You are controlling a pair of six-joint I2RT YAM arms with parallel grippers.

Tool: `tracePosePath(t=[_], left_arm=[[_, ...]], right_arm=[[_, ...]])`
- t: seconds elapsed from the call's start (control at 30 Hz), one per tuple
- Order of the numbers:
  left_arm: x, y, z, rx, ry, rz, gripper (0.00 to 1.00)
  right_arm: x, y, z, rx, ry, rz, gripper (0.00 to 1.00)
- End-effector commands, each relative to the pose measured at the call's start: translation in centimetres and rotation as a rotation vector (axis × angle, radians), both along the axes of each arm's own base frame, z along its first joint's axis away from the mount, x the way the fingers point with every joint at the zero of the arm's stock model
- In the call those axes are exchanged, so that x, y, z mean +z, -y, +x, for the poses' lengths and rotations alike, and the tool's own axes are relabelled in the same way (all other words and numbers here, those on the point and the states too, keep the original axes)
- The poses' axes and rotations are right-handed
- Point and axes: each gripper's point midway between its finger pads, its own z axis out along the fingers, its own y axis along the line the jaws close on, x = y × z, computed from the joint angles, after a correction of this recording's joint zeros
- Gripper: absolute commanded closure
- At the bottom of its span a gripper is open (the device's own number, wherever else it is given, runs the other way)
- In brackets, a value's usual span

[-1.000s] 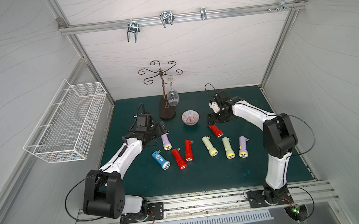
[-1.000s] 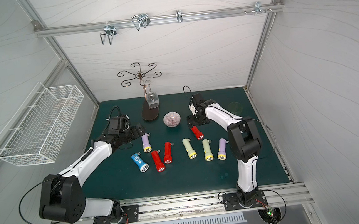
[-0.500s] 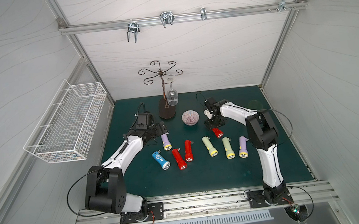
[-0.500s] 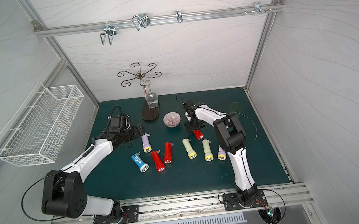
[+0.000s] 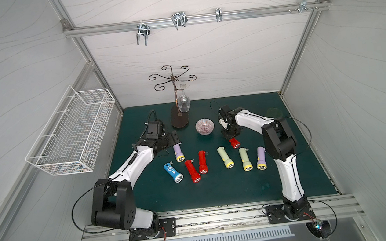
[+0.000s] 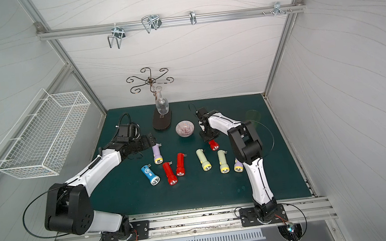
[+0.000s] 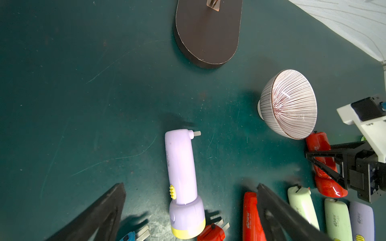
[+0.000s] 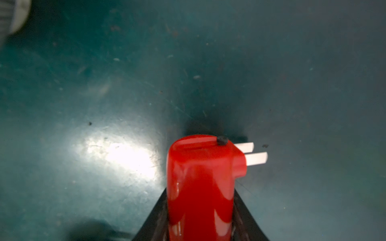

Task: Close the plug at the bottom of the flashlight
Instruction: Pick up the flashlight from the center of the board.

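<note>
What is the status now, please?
Right gripper shut on red flashlight. Its plug prongs out. Left gripper open by purple flashlight. Bowl near, not touching.

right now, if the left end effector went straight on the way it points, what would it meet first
Likely the lilac flashlight, in line with the open left end effector, though depth is unclear.

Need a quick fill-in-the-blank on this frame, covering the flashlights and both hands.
1. The right hand is shut on the red flashlight, whose plug sticks ___.
2. The left hand is ___, holding nothing.
3. The blue flashlight lies nearer the ___ hand.

Missing words: out; open; left
</note>
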Motion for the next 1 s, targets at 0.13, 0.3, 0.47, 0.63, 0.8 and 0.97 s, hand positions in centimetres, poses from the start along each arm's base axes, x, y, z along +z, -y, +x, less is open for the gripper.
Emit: tracePosePath(t=[0.13, 0.3, 0.47, 0.63, 0.8, 0.97], left_arm=[[1.5, 0.7, 1.0, -0.010, 0.033, -0.037, 0.02], [1.6, 1.9, 0.7, -0.024, 0.013, -0.071, 0.03], [2.7, 2.7, 0.5, -0.010, 0.005, -0.117, 0.05], [4.9, 4.3, 0.3, -0.049, 0.000, -0.213, 0.05], [7.4, 6.1, -0.1, -0.050, -0.004, -0.359, 0.06], [8.5, 8.4, -0.3, -0.025, -0.039, -0.493, 0.09]], right_arm=[[2.6, -0.1, -0.5, 0.033, 0.034, 0.041, 0.87], [6.5, -0.9, -0.4, 0.051, 0.112, 0.147, 1.00], [11.5, -2.6, -0.1, 0.125, 0.252, 0.321, 1.00], [15.8, -3.5, 0.7, 0.188, 0.382, 0.389, 1.00], [19.4, -5.1, 0.8, 0.302, 0.576, 0.536, 1.00], [21.5, -5.4, 0.2, 0.460, 0.882, 0.562, 1.00]])
